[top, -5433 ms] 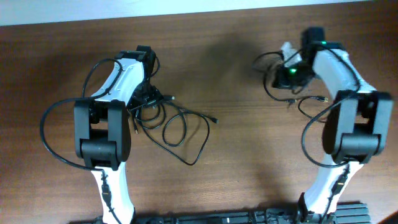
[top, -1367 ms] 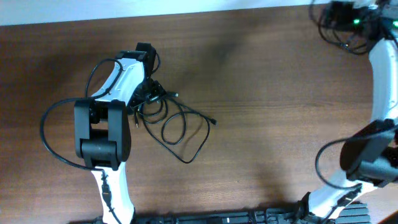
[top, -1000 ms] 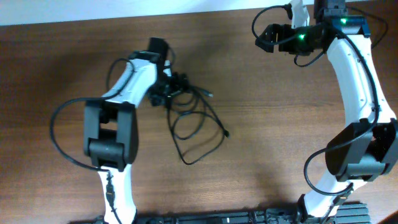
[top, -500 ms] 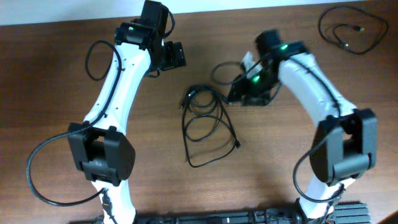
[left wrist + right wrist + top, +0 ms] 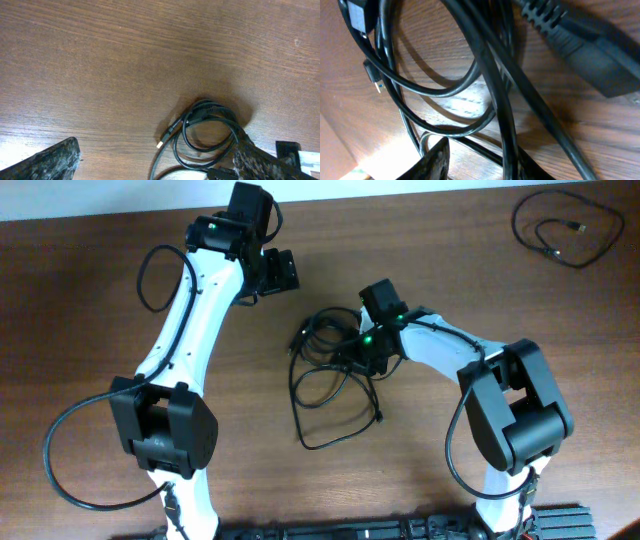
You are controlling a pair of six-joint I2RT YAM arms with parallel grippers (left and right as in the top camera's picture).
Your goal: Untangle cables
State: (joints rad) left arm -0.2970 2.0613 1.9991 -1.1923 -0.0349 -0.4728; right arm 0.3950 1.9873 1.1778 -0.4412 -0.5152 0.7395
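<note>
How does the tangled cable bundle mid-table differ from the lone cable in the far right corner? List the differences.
The tangled cable bundle is several cords overlapping in many loops; the lone cable is one cord in a single loose loop. The right claw is down at the bundle; no claw is near the lone cable. Both are thin black cords on the wooden table.
</note>
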